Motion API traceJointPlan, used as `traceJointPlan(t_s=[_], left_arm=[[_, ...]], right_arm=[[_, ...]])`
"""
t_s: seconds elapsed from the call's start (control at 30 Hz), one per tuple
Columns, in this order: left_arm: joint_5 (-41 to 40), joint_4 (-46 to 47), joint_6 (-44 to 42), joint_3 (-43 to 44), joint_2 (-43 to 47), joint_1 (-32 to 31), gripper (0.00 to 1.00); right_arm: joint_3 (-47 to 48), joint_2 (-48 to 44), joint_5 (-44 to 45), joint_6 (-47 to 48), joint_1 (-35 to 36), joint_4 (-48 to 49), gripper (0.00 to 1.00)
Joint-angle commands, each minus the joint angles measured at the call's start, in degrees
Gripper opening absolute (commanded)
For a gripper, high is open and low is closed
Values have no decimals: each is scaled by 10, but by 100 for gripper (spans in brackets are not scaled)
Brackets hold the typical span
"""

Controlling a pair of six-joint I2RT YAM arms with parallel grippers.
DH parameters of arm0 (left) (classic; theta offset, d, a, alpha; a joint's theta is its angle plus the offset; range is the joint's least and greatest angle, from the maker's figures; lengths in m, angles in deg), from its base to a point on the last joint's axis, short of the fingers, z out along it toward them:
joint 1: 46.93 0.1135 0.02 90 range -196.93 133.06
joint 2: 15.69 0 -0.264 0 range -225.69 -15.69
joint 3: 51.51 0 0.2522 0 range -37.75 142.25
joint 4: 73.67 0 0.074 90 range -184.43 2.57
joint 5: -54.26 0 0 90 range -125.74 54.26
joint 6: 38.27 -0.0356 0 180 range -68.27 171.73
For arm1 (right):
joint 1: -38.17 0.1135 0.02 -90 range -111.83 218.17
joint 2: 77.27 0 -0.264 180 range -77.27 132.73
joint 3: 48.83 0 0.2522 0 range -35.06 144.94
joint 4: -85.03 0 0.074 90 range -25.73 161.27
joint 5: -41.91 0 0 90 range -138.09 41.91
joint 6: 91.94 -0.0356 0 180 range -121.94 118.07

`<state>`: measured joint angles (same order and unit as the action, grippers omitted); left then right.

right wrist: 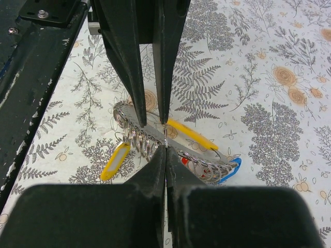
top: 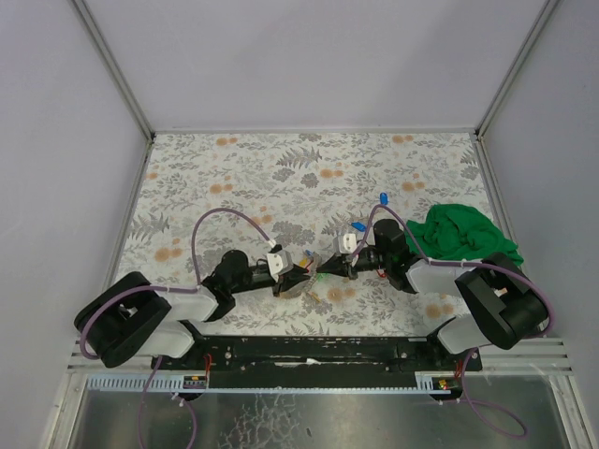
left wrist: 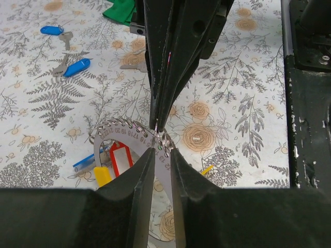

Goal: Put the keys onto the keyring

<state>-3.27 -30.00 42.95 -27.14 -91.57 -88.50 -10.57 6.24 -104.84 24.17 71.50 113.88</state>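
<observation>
Left gripper (left wrist: 162,151): fingers narrowly apart, straddling the rim of the keyring (left wrist: 121,135); cannot tell whether they grip it. Keyring is held up at table centre. Right gripper (right wrist: 165,149): fingers pressed together, tips touching the keyring's loops. Two blue keys (left wrist: 77,66) lie loose, just right of centre.

Floral-patterned worktop (top: 234,178) under even, soft light; plain pale walls (top: 309,56) rise behind it and at both sides, metal posts (top: 113,65) at its far corners.
</observation>
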Motion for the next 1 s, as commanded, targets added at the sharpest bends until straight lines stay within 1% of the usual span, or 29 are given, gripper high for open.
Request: traceJointPlan(t_s=[0.0, 0.27, 0.53, 0.63, 0.83, 0.97], left_arm=[[14, 59, -30, 21, -19, 4, 17], [6, 64, -24, 19, -26, 13, 23], [33, 62, -22, 29, -35, 14, 25], [44, 62, -18, 34, -45, 14, 23], [53, 53, -18, 42, -51, 14, 14], [59, 34, -20, 50, -56, 14, 12]], right_arm=[[16, 1, -29, -5, -4, 41, 0], [16, 4, -35, -7, -4, 44, 0], [13, 9, -44, -19, -4, 60, 0], [12, 9, -43, -20, -4, 61, 0], [10, 9, -46, -22, -4, 61, 0], [11, 10, -47, -24, -3, 63, 0]])
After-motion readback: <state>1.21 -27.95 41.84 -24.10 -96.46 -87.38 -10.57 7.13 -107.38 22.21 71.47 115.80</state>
